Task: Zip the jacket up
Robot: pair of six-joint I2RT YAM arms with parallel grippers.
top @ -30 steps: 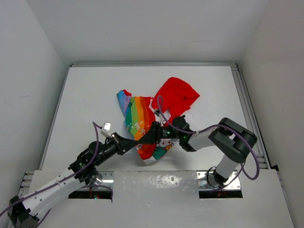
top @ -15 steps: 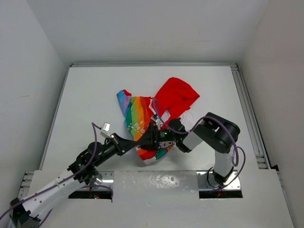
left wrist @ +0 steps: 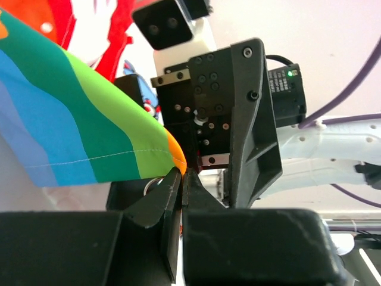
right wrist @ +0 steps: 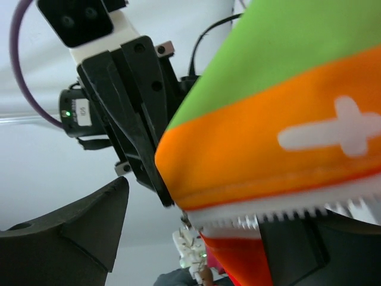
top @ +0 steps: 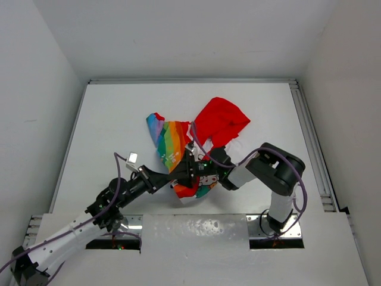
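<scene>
The jacket (top: 178, 149) lies mid-table, red hood (top: 221, 119) at the back right and rainbow panel on the left. My left gripper (top: 171, 176) is shut on the jacket's lower corner. In the left wrist view its fingertips (left wrist: 181, 179) pinch the orange tip of the rainbow hem (left wrist: 89, 131). My right gripper (top: 196, 169) faces it from the right, jaws open wide. In the right wrist view the orange stripe (right wrist: 256, 149) and white zipper teeth (right wrist: 280, 217) hang between its fingers (right wrist: 65, 232). The zipper slider is not clearly visible.
The two grippers stand nearly nose to nose over the jacket's near edge. The right gripper's body (left wrist: 220, 119) fills the left wrist view. White walls enclose the table (top: 113, 119) on three sides. A metal rail (top: 309, 137) runs along the right edge.
The right gripper opened wider and pushed left toward the left gripper, its elbow folding inward. The left gripper kept its pinch on the hem corner.
</scene>
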